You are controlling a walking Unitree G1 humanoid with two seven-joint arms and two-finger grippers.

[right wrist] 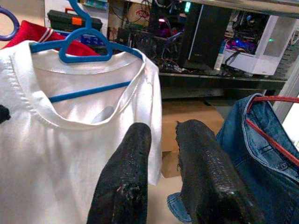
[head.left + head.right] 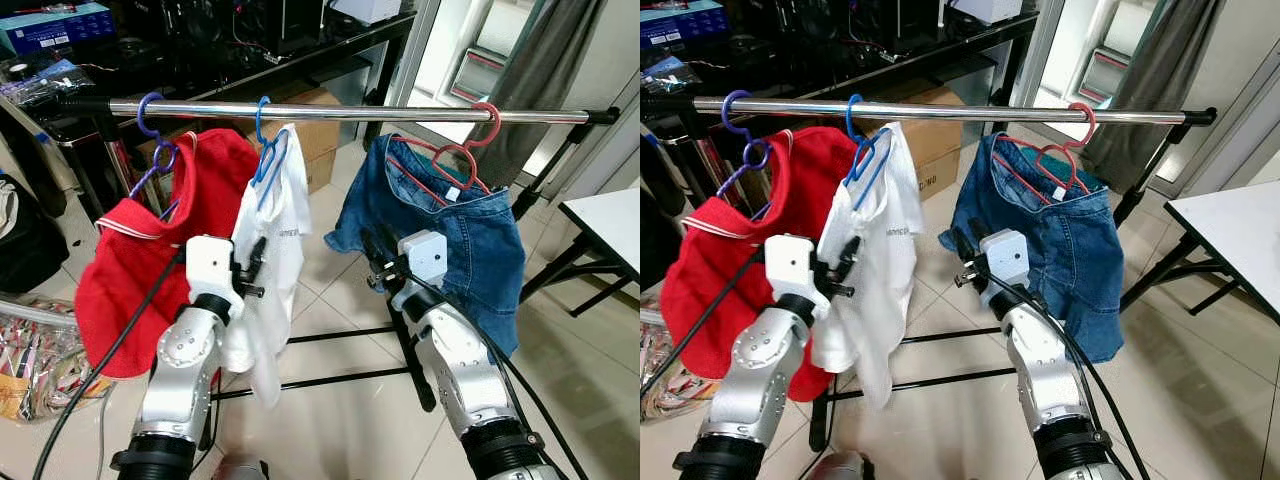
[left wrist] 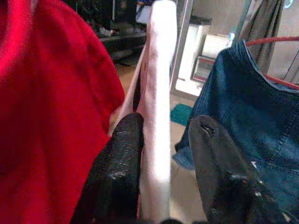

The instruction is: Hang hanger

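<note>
Centre frame, a white shirt [image 2: 275, 250] hangs by its blue hanger [image 2: 268, 150] on the rail [image 2: 330, 112]. The left hand [image 2: 255, 268], fingers apart around the shirt's edge, could drag it off; the right hand [image 2: 372, 262] hangs released, empty.

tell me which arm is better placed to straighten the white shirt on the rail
Left, probably. The left gripper already has the white shirt hem between its open fingers, while the right gripper sits by the denim garment, holding nothing.

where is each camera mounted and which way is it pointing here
Left eye: on the head, looking down at the rail; both arms show.
Right eye: beside it, same scene; red shirt, white shirt and jeans hang.
Left wrist: along the left gripper, fingers either side of the white shirt's edge.
Right wrist: along the right gripper, toward the blue hanger.
Both wrists share the white shirt and jeans.
</note>
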